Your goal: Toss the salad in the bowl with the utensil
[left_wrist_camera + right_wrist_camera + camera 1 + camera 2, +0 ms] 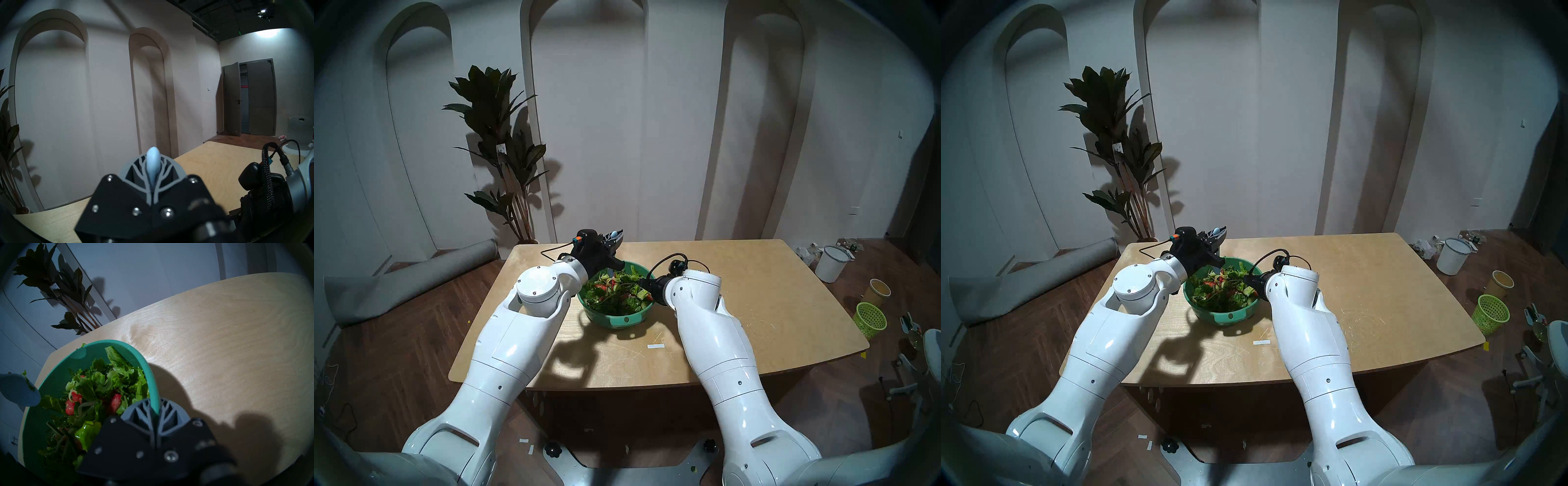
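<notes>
1. Head left: green bowl [614, 319] sits mid-table, a bit to the left, tab handle facing the robot. Salad [614, 292] fills it. Left gripper [615, 237] is above the bowl's far-left rim, pointing about level, jaws pinched on the utensil [614, 234] – pale blue handle end pokes out past the fingertips; the handle drops behind the gripper toward the leaves.
2. Head right: same layout. Right gripper [1250, 280] is at the bowl's right rim; right arm hides most of it.
3. Left wrist: fingers [134, 171] pressed together around the blue handle, which stands up between them. Bowl not in this view, so utensil depth is unknown from here.
4. Right wrist: fingers [167, 412] clamped across the teal rim, one inside, one outside – bowl is steadied. A blurred blue rounded head of the utensil sits at the left edge with a leaf scrap stuck on it.
5. My read: mid-toss. To do it well – keep the right clamp fixed, dip the utensil under the heap, lift and turn inward, stay below the rim so nothing flicks onto the table [755, 305].
</notes>
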Controlling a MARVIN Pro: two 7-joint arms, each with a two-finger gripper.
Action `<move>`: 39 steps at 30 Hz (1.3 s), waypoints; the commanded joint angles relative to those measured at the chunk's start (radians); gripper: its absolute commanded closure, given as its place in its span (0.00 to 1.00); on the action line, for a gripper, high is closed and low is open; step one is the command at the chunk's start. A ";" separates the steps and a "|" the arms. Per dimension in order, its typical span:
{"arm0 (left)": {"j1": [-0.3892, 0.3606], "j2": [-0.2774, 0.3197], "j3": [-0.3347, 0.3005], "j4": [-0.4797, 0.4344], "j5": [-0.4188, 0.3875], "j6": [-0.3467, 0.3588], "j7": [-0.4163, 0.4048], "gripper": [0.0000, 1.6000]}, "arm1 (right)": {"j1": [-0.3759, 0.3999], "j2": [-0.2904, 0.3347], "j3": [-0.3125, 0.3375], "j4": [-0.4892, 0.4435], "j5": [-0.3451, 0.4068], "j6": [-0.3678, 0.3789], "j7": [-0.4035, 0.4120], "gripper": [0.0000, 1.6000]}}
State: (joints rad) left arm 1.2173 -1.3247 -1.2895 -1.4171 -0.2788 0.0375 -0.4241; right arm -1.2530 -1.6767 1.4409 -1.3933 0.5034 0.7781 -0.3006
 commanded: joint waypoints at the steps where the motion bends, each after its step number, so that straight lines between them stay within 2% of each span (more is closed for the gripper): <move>1: -0.111 -0.019 0.009 0.078 -0.006 -0.067 -0.083 1.00 | 0.011 -0.005 0.000 -0.020 0.002 -0.001 0.001 1.00; 11: -0.203 -0.029 0.018 0.206 0.010 -0.112 -0.188 1.00 | 0.012 -0.005 0.000 -0.018 0.002 -0.002 0.001 1.00; 14: -0.209 -0.036 0.010 0.220 0.009 -0.114 -0.209 1.00 | 0.012 -0.005 0.000 -0.018 0.002 -0.002 0.001 1.00; 19: -0.258 -0.056 0.003 0.304 0.014 -0.131 -0.278 1.00 | 0.012 -0.005 0.000 -0.018 0.001 -0.002 0.002 1.00; 39: -0.407 -0.103 0.000 0.545 0.081 -0.186 -0.415 1.00 | 0.013 -0.005 0.000 -0.016 0.001 -0.002 0.002 1.00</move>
State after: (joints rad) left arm 0.9057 -1.4026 -1.2863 -0.9067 -0.2012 -0.1210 -0.8072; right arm -1.2522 -1.6767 1.4409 -1.3922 0.5022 0.7780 -0.3000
